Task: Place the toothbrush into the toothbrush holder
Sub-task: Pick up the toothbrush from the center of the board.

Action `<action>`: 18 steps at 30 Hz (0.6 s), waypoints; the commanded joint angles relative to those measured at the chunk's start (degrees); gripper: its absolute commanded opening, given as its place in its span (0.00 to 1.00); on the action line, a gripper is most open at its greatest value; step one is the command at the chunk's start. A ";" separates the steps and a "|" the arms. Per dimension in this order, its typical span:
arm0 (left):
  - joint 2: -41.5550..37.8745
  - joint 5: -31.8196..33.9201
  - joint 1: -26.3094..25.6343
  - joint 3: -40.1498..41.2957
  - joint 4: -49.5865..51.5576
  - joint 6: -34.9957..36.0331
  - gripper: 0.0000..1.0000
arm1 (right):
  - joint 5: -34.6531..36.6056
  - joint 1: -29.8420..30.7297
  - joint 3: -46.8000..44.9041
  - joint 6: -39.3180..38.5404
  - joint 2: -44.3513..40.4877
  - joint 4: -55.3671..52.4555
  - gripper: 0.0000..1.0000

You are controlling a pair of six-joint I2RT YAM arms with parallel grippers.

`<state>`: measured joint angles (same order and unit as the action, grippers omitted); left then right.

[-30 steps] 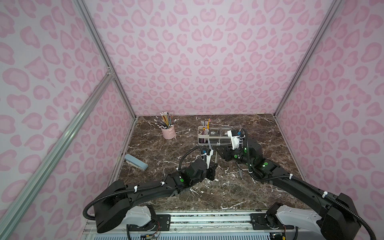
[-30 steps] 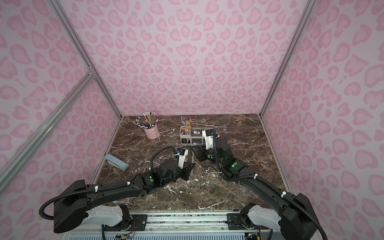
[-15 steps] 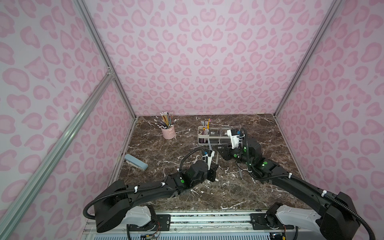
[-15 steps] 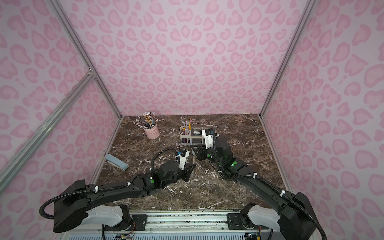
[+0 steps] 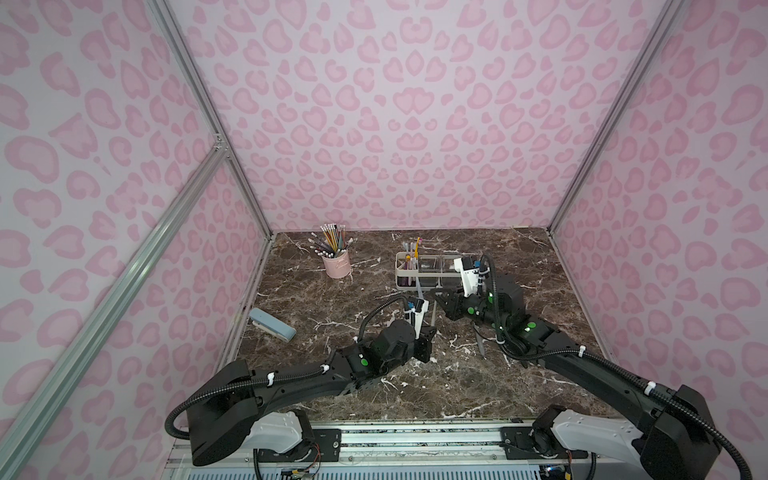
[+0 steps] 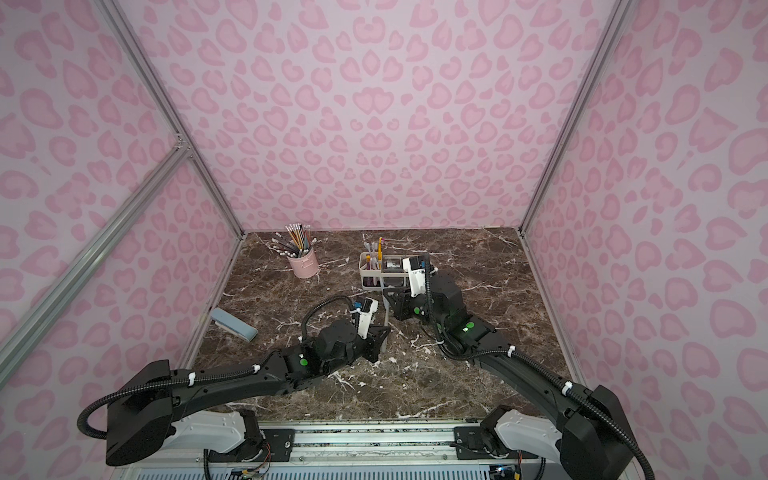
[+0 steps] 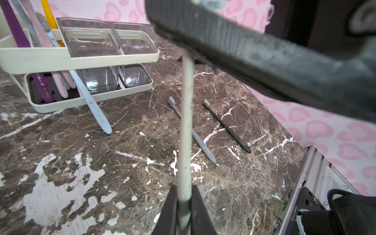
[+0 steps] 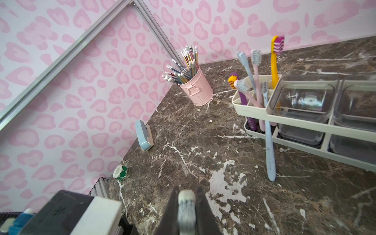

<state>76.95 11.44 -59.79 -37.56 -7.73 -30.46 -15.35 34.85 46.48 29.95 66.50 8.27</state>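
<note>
A pale grey-white toothbrush (image 5: 433,312) stands nearly upright over the table, held at both ends. My left gripper (image 7: 184,190) is shut on its handle (image 7: 185,122). My right gripper (image 8: 186,196) is shut on its bristle head (image 8: 186,205). In both top views the two grippers (image 5: 430,332) (image 5: 439,297) meet just in front of the toothbrush holder (image 5: 428,275). The holder is a white open-frame caddy (image 8: 305,124) with two clear square cups (image 7: 91,40). Its slot end holds several coloured brushes (image 8: 274,61).
A light blue brush (image 8: 269,146) slants through the holder's upper slot and out at the front, with its end on the table. A grey brush (image 7: 193,132) and a black brush (image 7: 225,126) lie flat to the right. At the left are a pink pencil cup (image 5: 336,264), a blue stapler-like block (image 5: 272,330) and a green sticker roll (image 8: 120,172).
My right gripper's jaws have closed on the toothbrush's head. My left gripper has kept its hold on the handle, and both arms have stayed nearly in place.
</note>
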 commanded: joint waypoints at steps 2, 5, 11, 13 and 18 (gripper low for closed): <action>-3.26 1.60 -0.04 -1.57 3.02 -0.01 0.15 | -0.98 -0.06 3.70 -1.59 0.87 2.81 0.00; -8.05 2.97 -0.05 -1.71 5.85 -0.93 0.34 | -0.57 -0.05 6.61 -3.25 2.39 3.69 0.00; -17.79 8.26 -0.06 -2.77 14.78 -4.70 0.61 | 3.44 0.44 15.83 -8.91 10.22 9.08 0.00; -20.56 11.67 0.07 -3.32 18.62 -5.93 0.68 | 3.99 1.00 21.46 -11.26 14.78 10.33 0.00; -27.87 16.68 1.38 -4.17 25.83 -7.25 0.88 | 8.83 2.75 33.81 -18.97 25.19 14.44 0.00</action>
<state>51.42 23.20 -59.11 -41.01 12.23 -36.10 -10.15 37.08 75.33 17.04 88.38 16.47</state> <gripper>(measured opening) 0.876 0.140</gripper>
